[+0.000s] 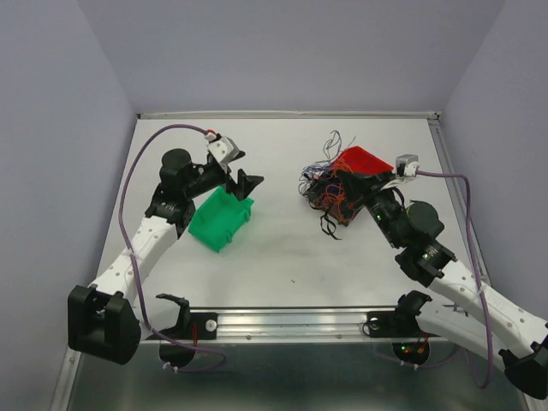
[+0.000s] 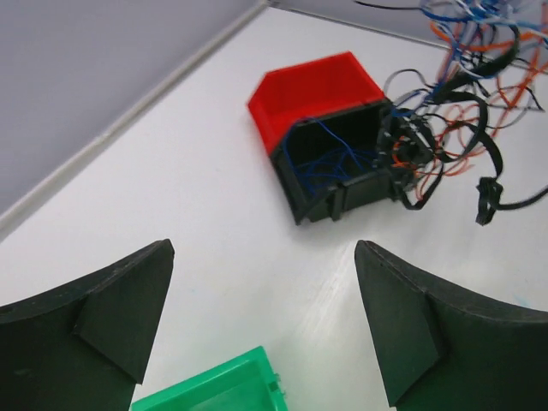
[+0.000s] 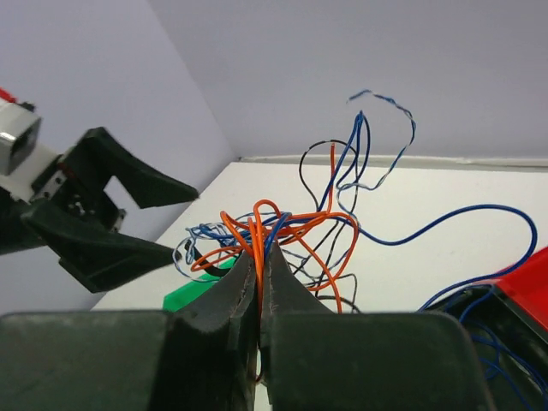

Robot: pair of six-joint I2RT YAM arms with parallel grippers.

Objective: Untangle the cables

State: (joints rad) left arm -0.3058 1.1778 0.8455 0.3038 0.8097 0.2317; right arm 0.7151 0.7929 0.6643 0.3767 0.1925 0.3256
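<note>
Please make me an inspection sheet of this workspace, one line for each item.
Surface: white table, flat, no spill seen.
Job's things: cables in one tangle of black, orange-red and blue beside the red bin; some blue strands lie inside the black bin.
Clutter: red bin and black bin side by side; green bin upright near the left gripper.
Grippers: left gripper open, holding nothing; right gripper shut on orange and blue cables.
Cabling: purple hoses run along both arms, apart from the tangle.
Surroundings: plain lilac walls; nothing else seen.
</note>
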